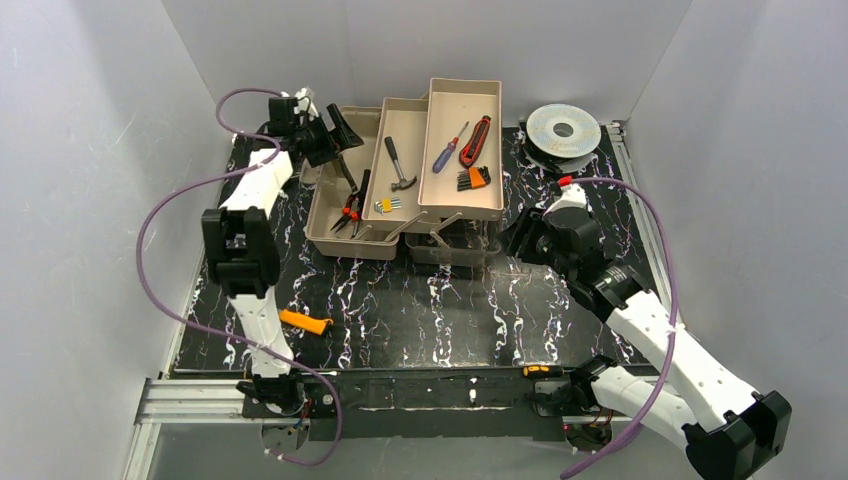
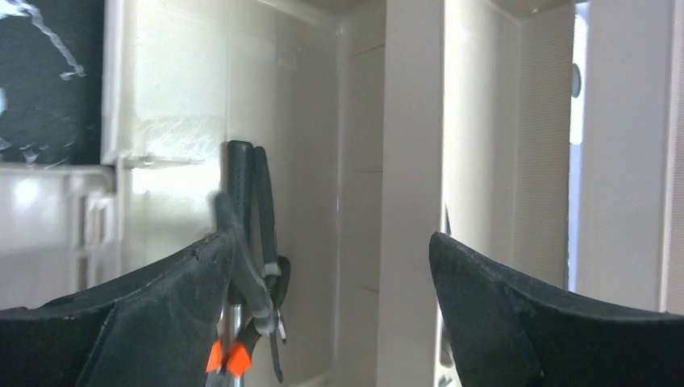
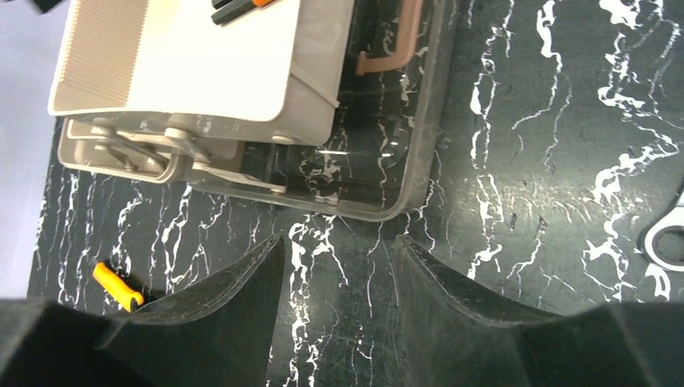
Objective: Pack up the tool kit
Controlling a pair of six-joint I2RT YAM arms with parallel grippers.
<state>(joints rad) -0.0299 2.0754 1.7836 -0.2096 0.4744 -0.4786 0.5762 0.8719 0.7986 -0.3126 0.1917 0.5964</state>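
Note:
The taupe toolbox (image 1: 325,235) stands open at the back of the mat with its beige trays (image 1: 408,125) fanned out. In the trays lie a hammer (image 1: 400,165), a blue-and-red screwdriver (image 1: 448,150), a red knife (image 1: 475,140) and a hex key set (image 1: 473,178). Pliers (image 1: 350,205) lie in the base and also show in the left wrist view (image 2: 262,242). My left gripper (image 1: 345,130) (image 2: 331,242) is open and empty above the box's far left corner. My right gripper (image 1: 520,240) (image 3: 339,239) is open and empty over the mat, just short of the smoky lid (image 3: 387,177).
An orange tool (image 1: 305,322) lies on the mat by the left arm and also shows in the right wrist view (image 3: 117,284). A silver wire spool (image 1: 563,130) sits at the back right. A silver wrench end (image 3: 665,238) lies right of my right gripper.

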